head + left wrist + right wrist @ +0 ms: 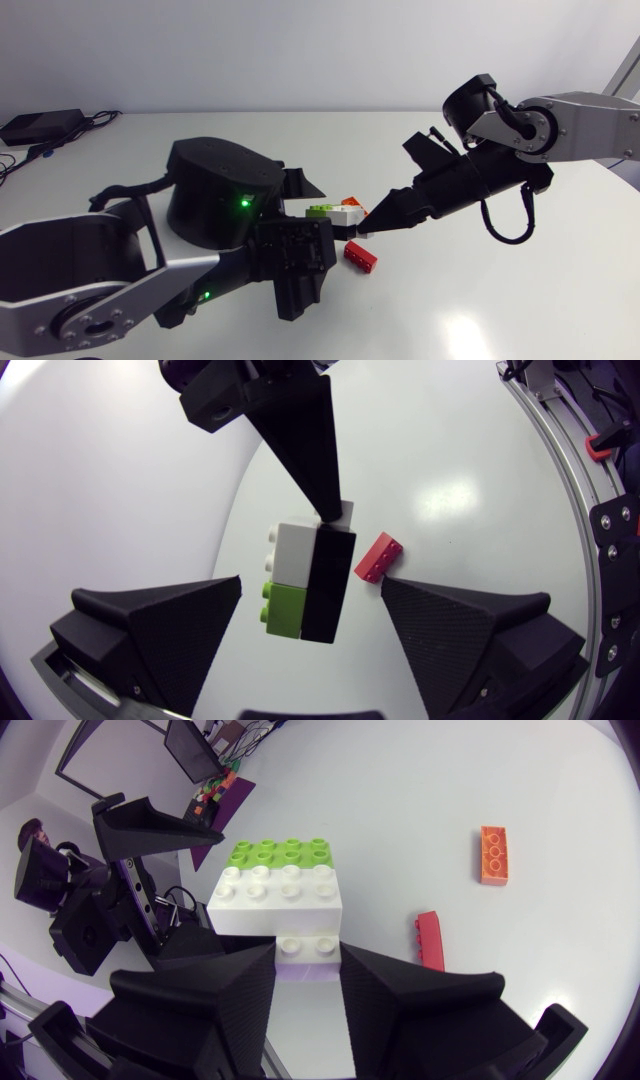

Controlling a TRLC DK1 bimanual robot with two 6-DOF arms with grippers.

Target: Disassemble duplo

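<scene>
Right end effector [308, 970] is pinching the duplo stack [278, 890] by its end, middle of the table [480, 300]. Left end effector [312, 585] is spread around it, not touching. Next, I reckon: clamp left, pull apart.

The left gripper [312, 585] stood spread wide, gripping nothing. The right arm [580, 125] stretched toward the middle, the right gripper [308, 952] pinching the brick stack [280, 890].

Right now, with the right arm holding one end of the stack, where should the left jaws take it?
At the green brick, the free end farthest from the right gripper, which is shut on the small white brick. Probably come in from the left gripper: its open jaws flank that end, one facing the studs, the other the flat black brick.
</scene>
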